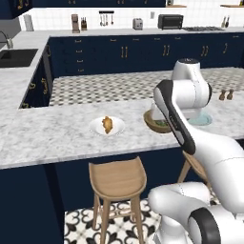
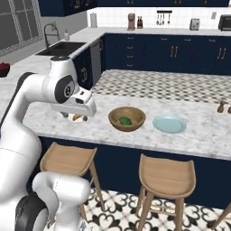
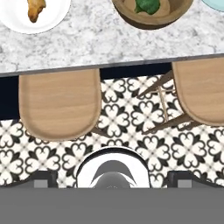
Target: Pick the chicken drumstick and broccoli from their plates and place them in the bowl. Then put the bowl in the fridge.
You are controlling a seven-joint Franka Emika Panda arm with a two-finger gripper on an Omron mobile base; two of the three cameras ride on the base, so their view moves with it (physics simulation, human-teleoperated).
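Drumstick [image 1: 108, 124]: orange-brown chunk on the white plate [image 1: 96, 127], on the marble counter [image 1: 47, 138]. My left base view shows it whole; in the right base view the arm hides nearly all of it, leaving an orange sliver under the wrist. The hand view catches it at the top left corner, cut by the frame.

Broccoli [image 2: 125, 121]: dark green floret lying inside the bowl [image 2: 118, 125], clear in my right base view. The left base view has the arm across the bowl, so I see just its near rim and a hint of green.

Blue plate [image 2: 169, 124]: just right of the bowl, bare. The left base view gives a pale edge of it behind the arm; the hand view clips it at the top right corner.

Gripper [image 3: 112, 179]: fingers [image 3: 43, 178] spread wide, nothing between them (tips barely rise above the bottom of the hand view). It hangs above the near counter edge, over two stools [image 3: 59, 105] and the patterned floor.

Fridge: I cannot place it.
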